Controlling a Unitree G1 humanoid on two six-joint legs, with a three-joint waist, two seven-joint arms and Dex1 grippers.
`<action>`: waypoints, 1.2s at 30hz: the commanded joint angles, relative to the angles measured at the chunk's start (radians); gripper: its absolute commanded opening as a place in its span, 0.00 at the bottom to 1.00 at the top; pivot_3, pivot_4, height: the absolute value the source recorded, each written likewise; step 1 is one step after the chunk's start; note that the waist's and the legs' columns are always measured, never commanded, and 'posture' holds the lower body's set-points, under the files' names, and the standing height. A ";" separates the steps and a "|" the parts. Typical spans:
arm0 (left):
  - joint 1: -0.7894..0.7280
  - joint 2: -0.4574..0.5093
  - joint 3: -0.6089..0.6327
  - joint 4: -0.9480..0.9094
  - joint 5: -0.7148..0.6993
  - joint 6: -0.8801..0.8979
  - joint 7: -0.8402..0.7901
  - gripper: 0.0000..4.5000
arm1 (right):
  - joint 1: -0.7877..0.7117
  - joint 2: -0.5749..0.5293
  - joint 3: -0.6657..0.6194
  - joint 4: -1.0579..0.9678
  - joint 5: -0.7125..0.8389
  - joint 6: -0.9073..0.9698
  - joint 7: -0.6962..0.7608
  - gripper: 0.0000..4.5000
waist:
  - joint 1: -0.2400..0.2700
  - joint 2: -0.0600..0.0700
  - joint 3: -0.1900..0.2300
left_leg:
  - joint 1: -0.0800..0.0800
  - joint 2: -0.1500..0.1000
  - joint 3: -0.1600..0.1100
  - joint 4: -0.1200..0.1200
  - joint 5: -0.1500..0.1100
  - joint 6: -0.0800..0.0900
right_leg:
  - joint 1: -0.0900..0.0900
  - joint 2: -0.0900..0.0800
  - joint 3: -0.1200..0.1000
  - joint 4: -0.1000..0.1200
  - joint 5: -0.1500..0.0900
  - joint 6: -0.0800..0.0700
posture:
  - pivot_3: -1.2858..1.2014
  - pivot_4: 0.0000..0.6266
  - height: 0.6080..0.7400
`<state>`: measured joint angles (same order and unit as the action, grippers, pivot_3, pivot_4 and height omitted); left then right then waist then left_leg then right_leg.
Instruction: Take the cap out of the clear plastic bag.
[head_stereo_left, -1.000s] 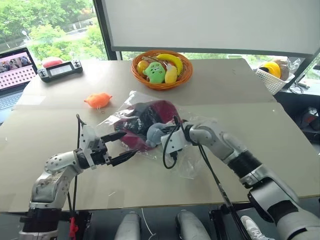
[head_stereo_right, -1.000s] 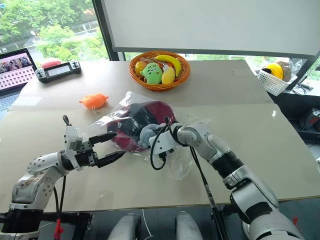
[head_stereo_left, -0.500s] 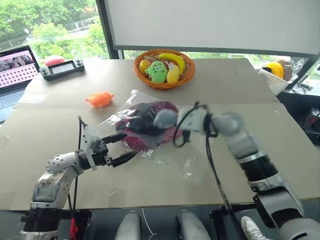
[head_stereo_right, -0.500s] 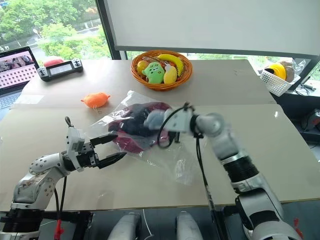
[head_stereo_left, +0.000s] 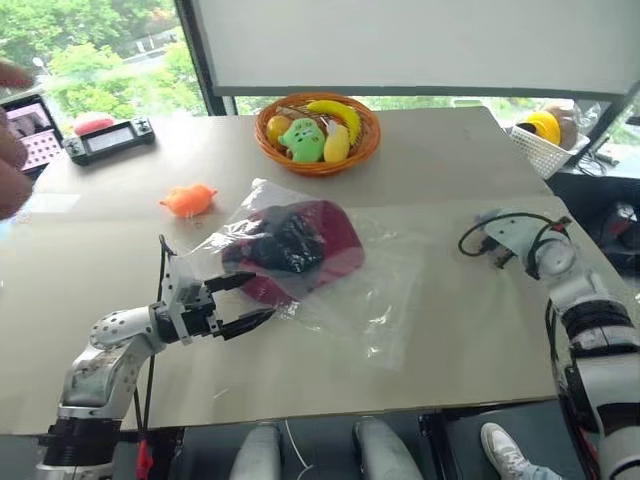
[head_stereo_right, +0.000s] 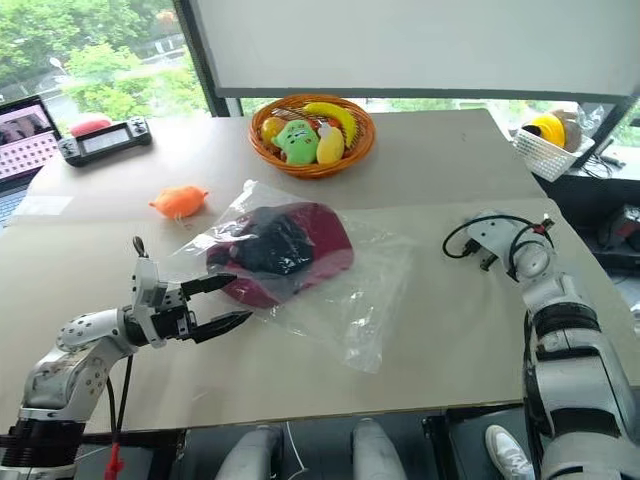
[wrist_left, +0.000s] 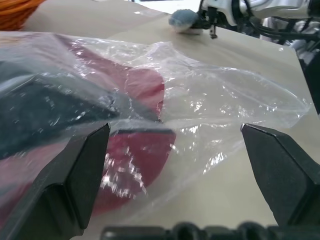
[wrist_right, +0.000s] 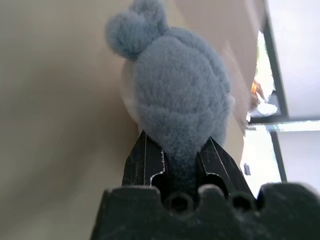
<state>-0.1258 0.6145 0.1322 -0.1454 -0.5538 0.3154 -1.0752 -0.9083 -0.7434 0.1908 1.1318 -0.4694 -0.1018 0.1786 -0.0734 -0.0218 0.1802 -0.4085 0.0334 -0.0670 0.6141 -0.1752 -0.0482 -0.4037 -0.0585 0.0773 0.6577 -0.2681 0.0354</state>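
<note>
Cap (head_stereo_left: 300, 245), dark red with black crown, lying inside the clear plastic bag (head_stereo_left: 375, 290), which is spread flat near the middle of the beige counter (head_stereo_left: 450, 170). Left pincer (head_stereo_left: 252, 302) level at the bag's near left edge, black fingers spread wide, nothing between them; seen from the left wrist, crinkled plastic and red brim just ahead of the fingertips. Right pincer (wrist_right: 176, 165) well apart from the bag, out at the counter's right side, closed on a small grey-blue plush toy (wrist_right: 175, 95) that sticks out past the fingertips. Behind the bag, a woven orange basket (head_stereo_left: 365, 135) holding a banana and a green plush toy. Left of the bag, a small orange toy (head_stereo_left: 187, 199). At the far left corner, a handheld game console (head_stereo_left: 106, 139). At the left edge, a blurred hand (head_stereo_left: 12, 150) of a person.
</note>
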 joint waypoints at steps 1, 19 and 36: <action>0.001 0.012 0.010 -0.023 -0.016 0.003 -0.008 1.00 | -0.056 -0.003 0.021 0.108 -0.033 -0.031 -0.121 0.15 | 0.000 0.000 0.000 | 0.000 0.000 0.000 -0.001 0.000 0.000 | 0.000 0.000 0.000 0.000 0.000 0.000 | 0.52 0.24 0.96; 0.017 0.018 0.016 -0.027 -0.014 -0.006 -0.007 1.00 | -0.047 0.018 -0.012 0.132 0.027 -0.058 -0.031 0.98 | -0.001 -0.001 0.000 | 0.003 0.000 0.001 -0.003 0.000 0.000 | 0.002 0.000 0.000 -0.002 0.000 0.000 | 0.52 0.24 0.96; 0.038 0.019 0.003 -0.059 -0.003 -0.020 -0.013 1.00 | 0.514 -0.087 -0.519 -1.263 0.831 0.672 0.570 0.98 | 0.009 0.000 0.000 | 0.002 0.000 0.000 -0.001 0.000 0.000 | 0.002 0.000 0.000 0.000 -0.001 0.001 | 0.52 0.24 0.96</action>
<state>-0.0896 0.6270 0.1287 -0.1699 -0.5513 0.3067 -1.0890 -0.4090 -0.8009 -0.2233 0.0525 0.2487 0.4414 0.7430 -0.0639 -0.0217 0.1802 -0.4067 0.0337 -0.0669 0.6133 -0.1754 -0.0481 -0.4014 -0.0585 0.0773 0.6577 -0.2691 0.0372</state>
